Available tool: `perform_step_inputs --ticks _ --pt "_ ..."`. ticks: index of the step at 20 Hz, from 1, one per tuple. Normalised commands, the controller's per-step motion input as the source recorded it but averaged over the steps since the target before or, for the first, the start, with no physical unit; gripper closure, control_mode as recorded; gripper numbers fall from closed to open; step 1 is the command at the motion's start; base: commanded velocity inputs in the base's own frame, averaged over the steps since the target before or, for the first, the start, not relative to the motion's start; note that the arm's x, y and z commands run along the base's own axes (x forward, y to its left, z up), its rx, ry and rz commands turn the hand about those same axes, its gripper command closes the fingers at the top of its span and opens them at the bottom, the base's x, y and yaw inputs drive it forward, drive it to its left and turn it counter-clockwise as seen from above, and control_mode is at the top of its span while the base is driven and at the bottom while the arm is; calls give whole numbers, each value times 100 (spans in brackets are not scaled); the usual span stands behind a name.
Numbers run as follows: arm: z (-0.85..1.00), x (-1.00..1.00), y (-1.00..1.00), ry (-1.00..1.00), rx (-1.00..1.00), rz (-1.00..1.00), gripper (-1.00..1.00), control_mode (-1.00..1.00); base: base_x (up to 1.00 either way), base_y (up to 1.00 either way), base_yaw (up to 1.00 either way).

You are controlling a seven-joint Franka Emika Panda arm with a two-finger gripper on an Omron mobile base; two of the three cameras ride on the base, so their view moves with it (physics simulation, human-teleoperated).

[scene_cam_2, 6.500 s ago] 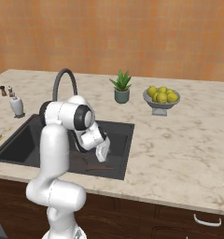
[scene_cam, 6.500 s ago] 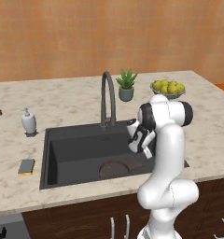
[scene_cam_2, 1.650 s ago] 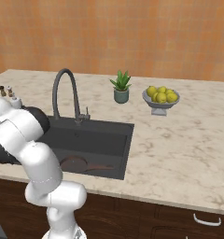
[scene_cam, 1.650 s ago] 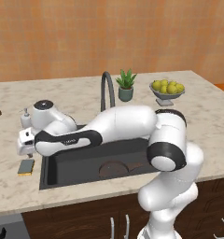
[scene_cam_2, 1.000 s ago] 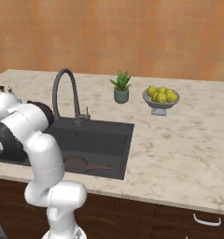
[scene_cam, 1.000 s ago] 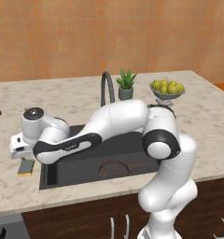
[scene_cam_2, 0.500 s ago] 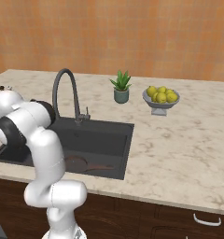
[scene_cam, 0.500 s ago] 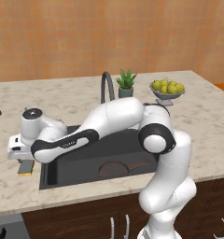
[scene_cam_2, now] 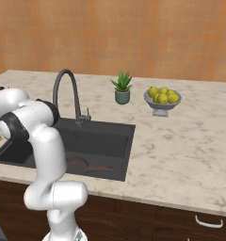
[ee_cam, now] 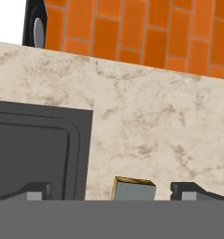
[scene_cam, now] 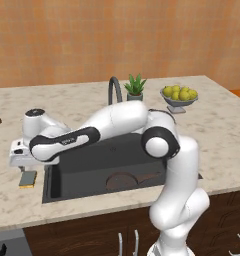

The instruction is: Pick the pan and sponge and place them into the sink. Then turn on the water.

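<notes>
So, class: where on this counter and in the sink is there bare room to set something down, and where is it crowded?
Bare counter lies right of the sink, in front of the fruit bowl. The sink floor left of the pan is free. It is crowded at the sink's left rim, where the end effector sits over the sponge.

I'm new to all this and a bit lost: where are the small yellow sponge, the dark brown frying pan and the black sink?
Small yellow sponge (scene_cam: 28,178), left base view: its grey-green top.
Dark brown frying pan (scene_cam: 123,181), left base view: its round bowl.
Black sink (scene_cam_2: 108,132), right base view: its floor.
</notes>
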Motion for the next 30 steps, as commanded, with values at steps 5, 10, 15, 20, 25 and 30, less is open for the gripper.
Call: perform_step_inputs --ticks 5,10,15,20,25,30 --pt "-16 26 10 9 -2 0 -100 -100 0 0 0" --pt "0 28 20 31 -12 0 -100 -100 0 0 0" --pt "0 15 23 21 -15 0 -100 -100 0 0 0" --pt "0 0 6 -1 -7 0 -100 -100 0 0 0" --pt "-2 14 1 0 -1 0 -100 -100 0 0 0" --pt "-23 27 0 -7 0 0 -100 -100 0 0 0"
